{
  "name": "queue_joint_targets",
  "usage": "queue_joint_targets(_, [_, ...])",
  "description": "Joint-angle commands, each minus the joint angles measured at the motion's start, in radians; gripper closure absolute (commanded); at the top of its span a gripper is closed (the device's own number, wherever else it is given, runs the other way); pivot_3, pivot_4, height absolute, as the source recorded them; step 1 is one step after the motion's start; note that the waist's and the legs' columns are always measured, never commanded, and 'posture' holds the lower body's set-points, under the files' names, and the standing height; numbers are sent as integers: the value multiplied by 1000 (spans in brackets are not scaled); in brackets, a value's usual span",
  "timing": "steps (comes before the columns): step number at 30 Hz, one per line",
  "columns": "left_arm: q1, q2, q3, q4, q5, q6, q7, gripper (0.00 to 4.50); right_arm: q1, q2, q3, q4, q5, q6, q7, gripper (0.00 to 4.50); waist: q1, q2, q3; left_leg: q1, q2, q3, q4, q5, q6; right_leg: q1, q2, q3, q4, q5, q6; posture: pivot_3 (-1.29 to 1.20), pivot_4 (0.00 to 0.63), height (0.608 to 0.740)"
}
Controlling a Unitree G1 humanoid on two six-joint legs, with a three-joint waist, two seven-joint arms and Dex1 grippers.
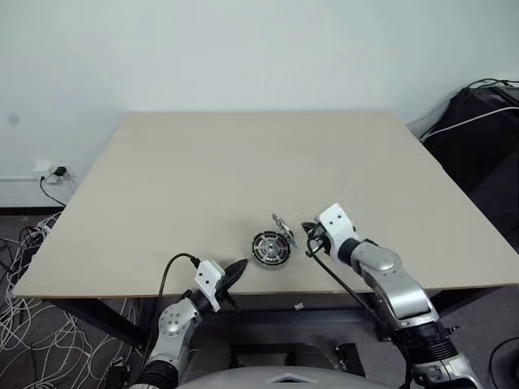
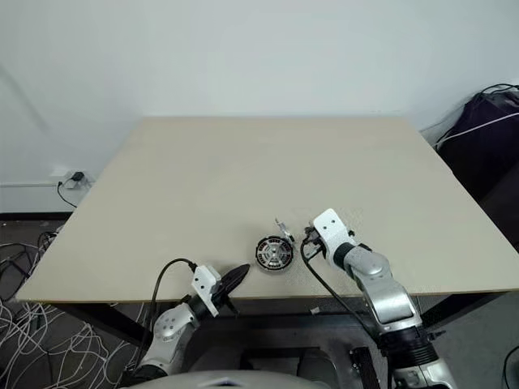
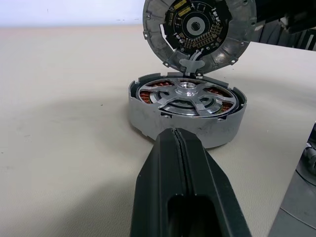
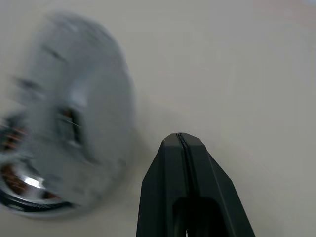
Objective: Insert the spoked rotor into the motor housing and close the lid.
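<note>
The motor housing is cast metal with a dull, slightly grainy silver wall, and coppery windings gleam inside it. The spoked rotor sitting in it is brighter metal, smooth and satiny, with a polished hub. The raised lid has a matt grey metal rim. The worktop is a smooth, matt beige laminate. Both grippers' fingers are matt black plastic
</note>
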Motion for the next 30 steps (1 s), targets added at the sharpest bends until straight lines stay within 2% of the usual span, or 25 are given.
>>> queue_joint_targets(1, [8,-4,-13,-38,2,29,-2,4500,-5,19,-22,-36,43,-56,34,4486,1,0,0,0,0,0,0,0,0,0,0,0,0,0,0,0,0,740])
queue_joint_targets(10, [20,-2,-19,-108,-3,89,11,4500,-9,49,-9,-12,65,-93,73,4486,4,0,0,0,0,0,0,0,0,0,0,0,0,0,0,0,0,740])
queue_joint_targets(19, [-5,3,-2,-36,-4,43,10,4500,12,50,56,-8,87,-44,157,4486,6,0,0,0,0,0,0,0,0,0,-1,0,0,0,0,0,0,740])
queue_joint_targets(30, [-87,1,26,33,-12,57,9,4500,15,67,108,55,57,-45,150,4486,6,-1,0,0,-1,0,0,0,0,-1,0,1,0,1,0,0,0,740])
